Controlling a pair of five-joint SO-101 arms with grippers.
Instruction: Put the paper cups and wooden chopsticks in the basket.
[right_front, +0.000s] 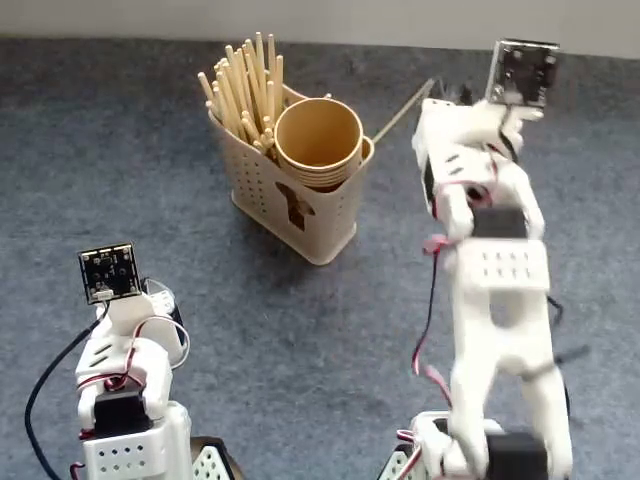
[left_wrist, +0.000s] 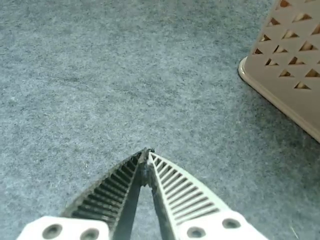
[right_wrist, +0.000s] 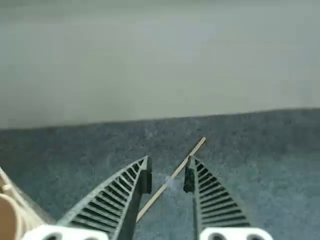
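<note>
**Loose chopstick on the table by the parted right fingers**

The right fingers (right_wrist: 130, 190) stand moderately apart, holding nothing. One chopstick (right_wrist: 171, 178) lies flat on the grey tabletop (right_front: 300, 340) and crosses the gap between them at a slant in the view, its line passing close by one fingertip; whether it touches cannot be told. Its other end lies near the basket (right_front: 260, 185), which holds a bundle of chopsticks (right_front: 245, 85) and stacked cups (right_front: 318, 140). The left fingers (left_wrist: 175, 192) are closed tip to tip, empty, over bare tabletop near the basket.
</note>
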